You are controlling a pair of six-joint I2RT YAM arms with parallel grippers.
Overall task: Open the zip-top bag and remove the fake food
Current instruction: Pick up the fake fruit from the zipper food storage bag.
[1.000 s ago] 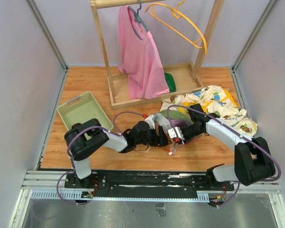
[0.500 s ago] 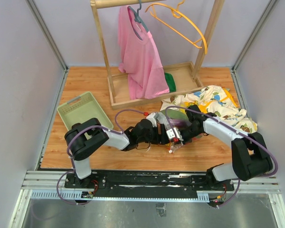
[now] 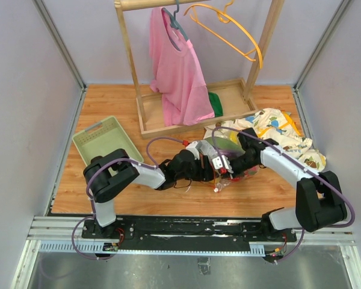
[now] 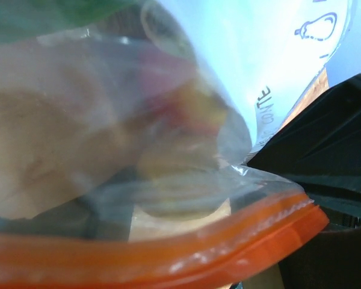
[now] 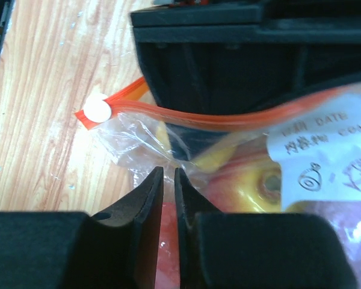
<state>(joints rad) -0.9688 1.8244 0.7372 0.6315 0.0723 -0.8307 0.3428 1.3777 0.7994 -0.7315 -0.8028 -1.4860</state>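
Left gripper (image 3: 203, 164) is pressed up to the zip-top bag (image 4: 168, 90) mid-table, and its jaws stand part open. Fake food (image 5: 253, 180) is inside. Right gripper (image 5: 168, 183) is pinched nearly closed on bag film below the zipper strip (image 5: 186, 117). I'd grab the opposite lip and peel slowly.

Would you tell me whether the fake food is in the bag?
Inside: the fake food shows through the clear plastic of the zip-top bag.

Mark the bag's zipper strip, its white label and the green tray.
zipper strip (image 4: 168, 259), left wrist view, middle of orange band.
white label (image 5: 325, 156), right wrist view, printed face.
green tray (image 3: 105, 143), top view, bare floor.
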